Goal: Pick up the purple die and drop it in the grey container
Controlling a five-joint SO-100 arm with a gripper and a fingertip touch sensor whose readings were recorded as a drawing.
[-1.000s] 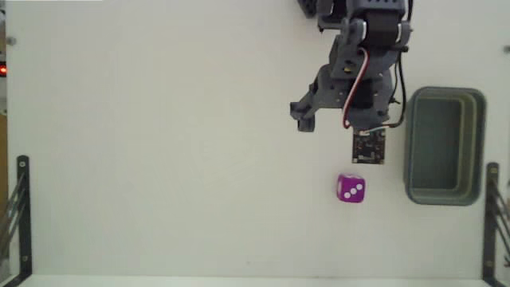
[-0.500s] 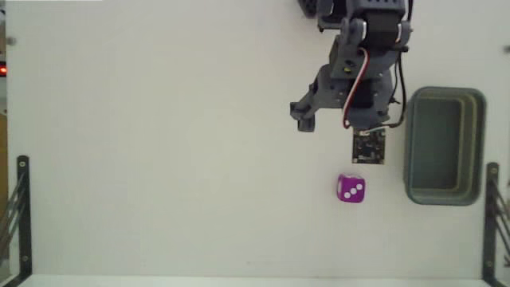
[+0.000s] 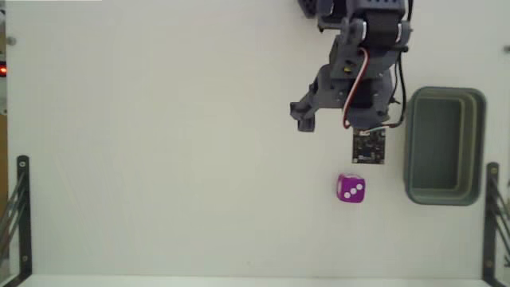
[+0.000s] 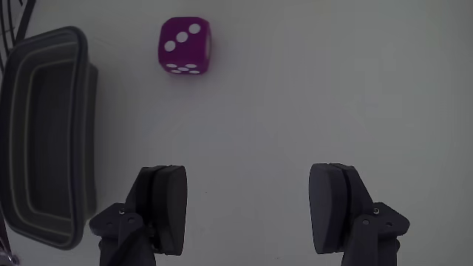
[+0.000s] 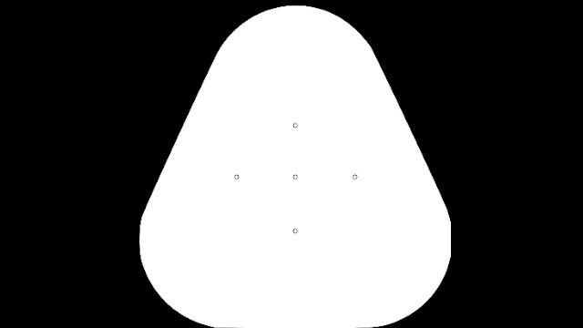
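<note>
Sitting loose on the white worktop (image 3: 159, 159), the purple die (image 4: 185, 46) lies ahead of my claw (image 4: 247, 207) and off to its left in the wrist view, just beside the grey container (image 4: 44, 133). My fingers (image 4: 164, 207) stand wide apart, empty. If I descend straight, I judge I'd miss it or nudge it against the container's wall.

This view is a sensor's own picture, not a view of the scene, so nothing is described

Plain white table (image 3: 159, 159), even light
</note>
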